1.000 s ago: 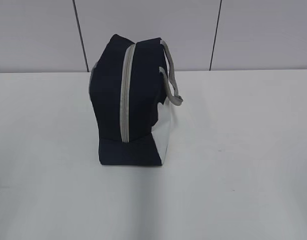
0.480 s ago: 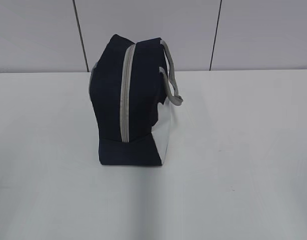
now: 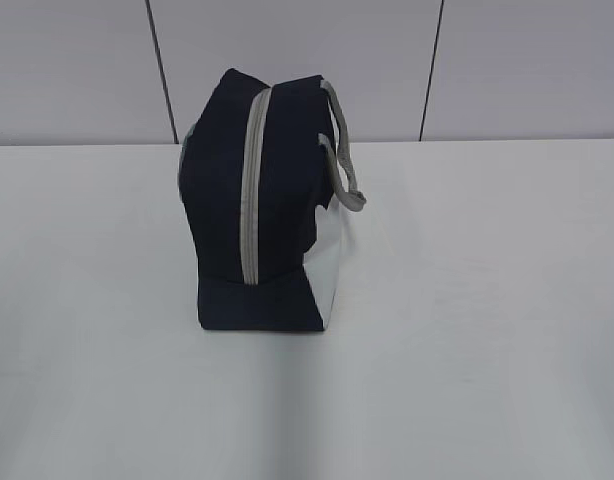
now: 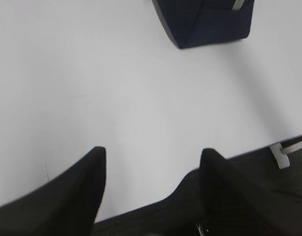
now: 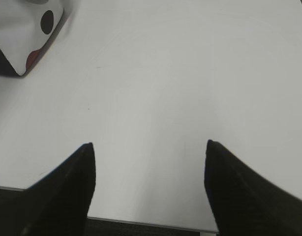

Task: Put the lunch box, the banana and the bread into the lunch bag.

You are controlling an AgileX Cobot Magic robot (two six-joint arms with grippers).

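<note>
nothing moved | lunch bag (image 3: 257, 200) upright, zipper end facing camera | both pincers agape, empty

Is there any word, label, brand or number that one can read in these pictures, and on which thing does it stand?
None: no readable text in any view.
The lunch bag shows only plain fabric and its grey zipper.
Its white side panel carries dark and red round spots, no letters.
</note>
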